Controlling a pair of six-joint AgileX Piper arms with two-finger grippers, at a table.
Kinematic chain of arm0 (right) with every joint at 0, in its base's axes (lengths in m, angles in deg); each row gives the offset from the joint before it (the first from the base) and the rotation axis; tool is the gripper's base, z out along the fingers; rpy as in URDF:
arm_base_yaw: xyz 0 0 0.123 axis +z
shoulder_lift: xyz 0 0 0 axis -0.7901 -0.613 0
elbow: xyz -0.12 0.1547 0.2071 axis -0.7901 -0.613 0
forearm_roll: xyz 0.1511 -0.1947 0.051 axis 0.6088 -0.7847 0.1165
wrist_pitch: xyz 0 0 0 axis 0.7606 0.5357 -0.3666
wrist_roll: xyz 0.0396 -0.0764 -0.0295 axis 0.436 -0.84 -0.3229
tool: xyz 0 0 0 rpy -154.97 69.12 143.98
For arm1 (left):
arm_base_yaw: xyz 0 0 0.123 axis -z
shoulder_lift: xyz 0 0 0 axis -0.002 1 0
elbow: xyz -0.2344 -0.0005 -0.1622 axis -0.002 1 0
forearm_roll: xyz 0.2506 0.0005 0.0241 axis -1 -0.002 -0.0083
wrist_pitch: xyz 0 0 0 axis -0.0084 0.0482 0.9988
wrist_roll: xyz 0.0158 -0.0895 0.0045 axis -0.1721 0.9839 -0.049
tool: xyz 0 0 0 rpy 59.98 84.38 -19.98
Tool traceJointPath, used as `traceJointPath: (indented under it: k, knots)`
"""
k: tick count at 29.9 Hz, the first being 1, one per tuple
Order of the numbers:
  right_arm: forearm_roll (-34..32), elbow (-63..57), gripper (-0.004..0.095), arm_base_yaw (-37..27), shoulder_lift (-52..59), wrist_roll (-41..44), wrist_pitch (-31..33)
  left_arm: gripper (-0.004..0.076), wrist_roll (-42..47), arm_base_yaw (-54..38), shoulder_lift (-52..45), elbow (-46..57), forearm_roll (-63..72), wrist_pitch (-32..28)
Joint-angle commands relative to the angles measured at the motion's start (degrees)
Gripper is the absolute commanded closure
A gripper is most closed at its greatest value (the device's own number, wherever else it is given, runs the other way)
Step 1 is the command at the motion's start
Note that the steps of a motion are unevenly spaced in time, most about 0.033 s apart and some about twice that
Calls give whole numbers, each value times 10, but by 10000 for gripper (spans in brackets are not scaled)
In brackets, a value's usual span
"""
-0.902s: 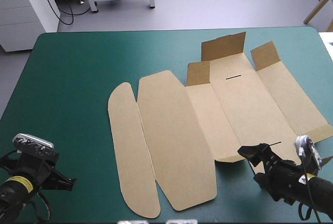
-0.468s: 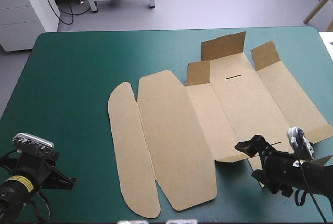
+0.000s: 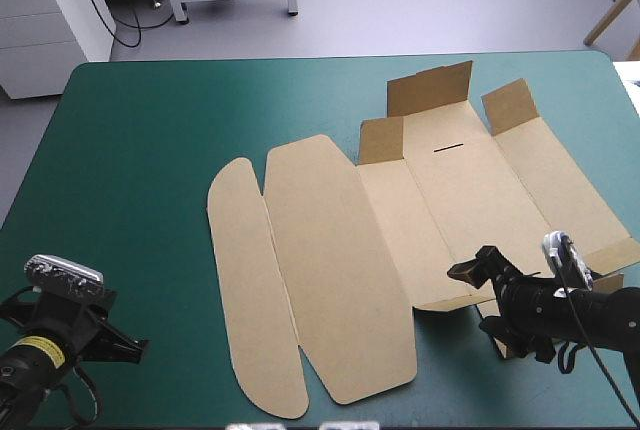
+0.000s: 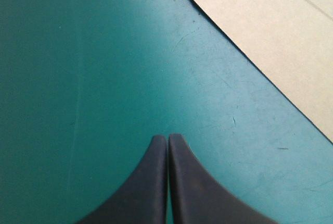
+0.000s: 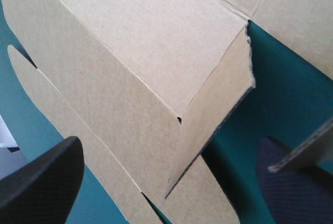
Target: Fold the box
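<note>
At the near left corner of the teal-green table cover (image 3: 140,150), the left gripper (image 3: 122,349) (image 4: 167,136) is clenched on nothing, its black fingers meeting over bare cover. One cut sheet of brown board, the box (image 3: 340,250) (image 4: 270,36) (image 5: 130,52), lies flat from the table's middle to its right. Its two long rounded panels are on the left and three short flaps stand raised at the far end. The panels run far to near, their near ends slanting rightward. At the box's near right edge, the right gripper (image 3: 478,300) (image 5: 169,151) is spread wide, with one lifted corner flap between its fingers.
</note>
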Motion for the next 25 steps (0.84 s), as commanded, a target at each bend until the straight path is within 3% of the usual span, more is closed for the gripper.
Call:
traceJointPath:
  k: [1,21,25]
  knots:
    - [30,17,98,0,-5,-21,-12,734,7,2,7,-18,-4,-35]
    - [36,17,98,1,-51,-45,-14,734,5,2,7,-18,5,-44]
    - [36,17,135,23,-74,-57,-26,734,5,2,7,-18,5,-44]
